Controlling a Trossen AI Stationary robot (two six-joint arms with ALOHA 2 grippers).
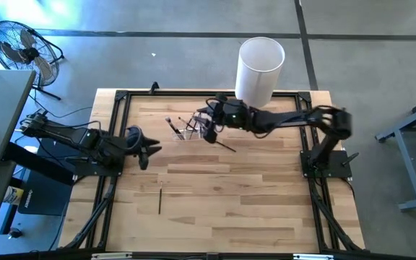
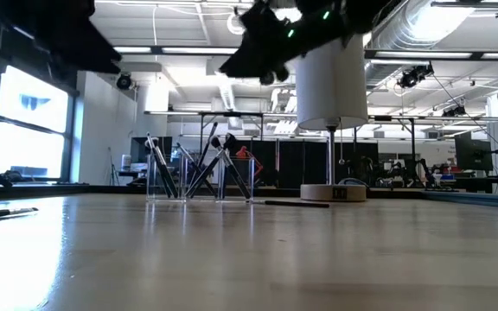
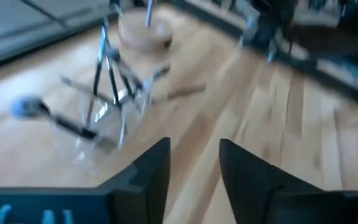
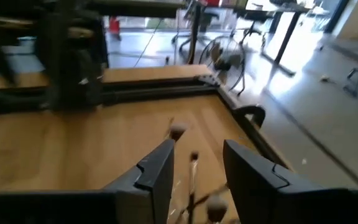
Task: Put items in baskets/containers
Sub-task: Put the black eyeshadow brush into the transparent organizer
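Observation:
The clear holder stands far of the table's middle, with several dark brushes leaning in it, heads up. In the high view the holder sits just left of my right gripper. The right gripper hovers above it, open, and brush heads show below its fingers. One brush lies flat on the table right of the holder, another lies nearer the front. My left gripper is open, raised at the table's left, facing the holder.
A tall white cylinder on a round wooden base stands behind and to the right of the holder, at the far edge. A black frame rims the table. The near half of the wooden top holds only the one stray brush.

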